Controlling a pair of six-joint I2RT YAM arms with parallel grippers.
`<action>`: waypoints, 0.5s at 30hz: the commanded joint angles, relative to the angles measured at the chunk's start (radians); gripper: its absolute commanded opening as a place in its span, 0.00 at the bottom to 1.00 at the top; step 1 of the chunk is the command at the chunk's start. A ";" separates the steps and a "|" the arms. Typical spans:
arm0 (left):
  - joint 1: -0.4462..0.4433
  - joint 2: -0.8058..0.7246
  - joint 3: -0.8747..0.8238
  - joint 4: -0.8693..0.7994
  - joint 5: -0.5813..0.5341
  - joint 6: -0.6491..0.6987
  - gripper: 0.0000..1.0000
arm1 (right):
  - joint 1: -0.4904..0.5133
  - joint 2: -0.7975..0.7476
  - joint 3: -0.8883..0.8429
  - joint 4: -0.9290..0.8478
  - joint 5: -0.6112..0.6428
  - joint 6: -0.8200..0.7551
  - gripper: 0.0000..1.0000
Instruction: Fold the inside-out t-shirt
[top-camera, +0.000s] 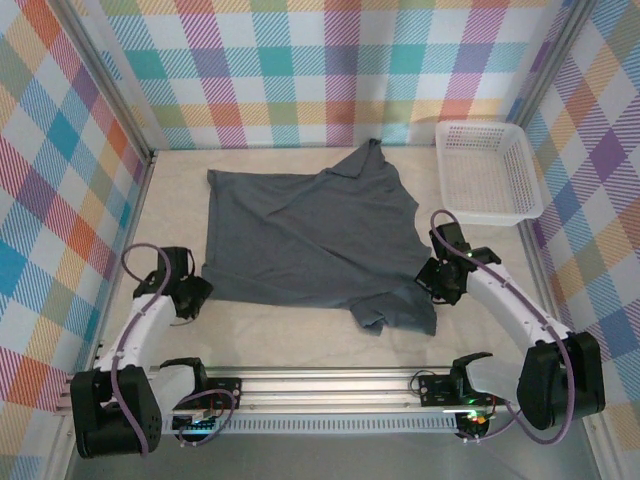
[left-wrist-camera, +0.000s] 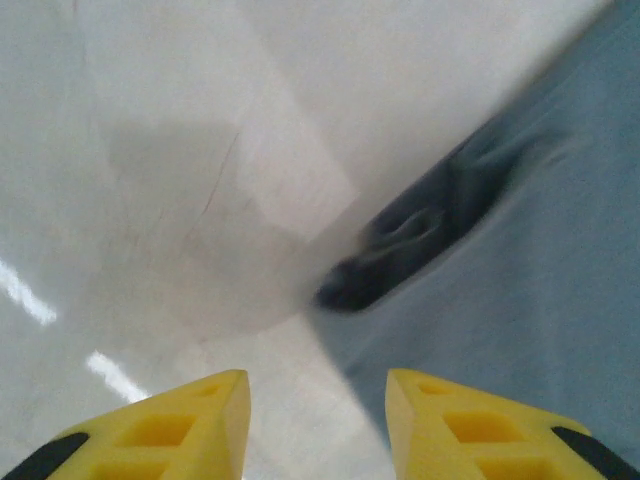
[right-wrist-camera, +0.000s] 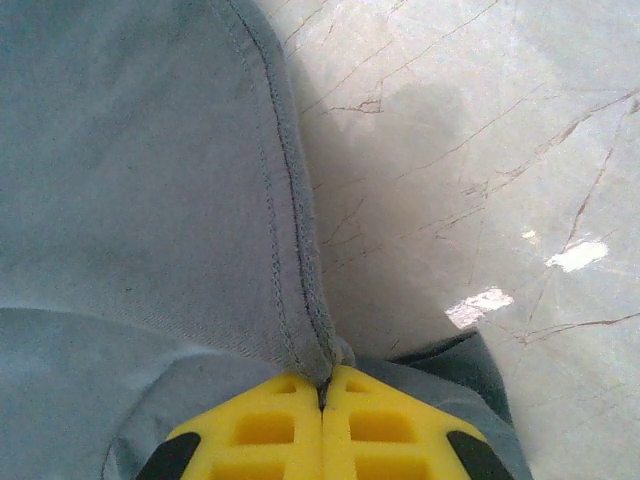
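Left tool sits at the near-left corner of the inside-out t-shirt, jaws parted, nothing between them. Right tool is at the near-right edge, clenched on the cloth. Shirt lies mostly spread across the middle of the surface, with the near-right corner bunched and a peak at the far edge. Judged early: no finished fold visible, so the folding proper is left. White mesh basket stands far right, apart from the shirt. The wrist views add detail. The left one shows yellow fingertips over bare surface, just beside a rumpled corner. The right one shows a stitched hem running into the shut tool. The overhead view alone gives the overall layout.
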 joint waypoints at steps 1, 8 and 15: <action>0.009 0.049 -0.021 0.077 0.082 -0.038 0.39 | -0.001 0.013 0.006 0.006 -0.018 -0.007 0.00; 0.009 0.157 0.023 0.155 0.034 -0.004 0.43 | 0.000 -0.013 -0.005 -0.011 -0.014 -0.003 0.00; 0.011 0.175 0.041 0.181 -0.010 -0.004 0.32 | -0.002 -0.017 -0.002 -0.018 -0.011 0.000 0.00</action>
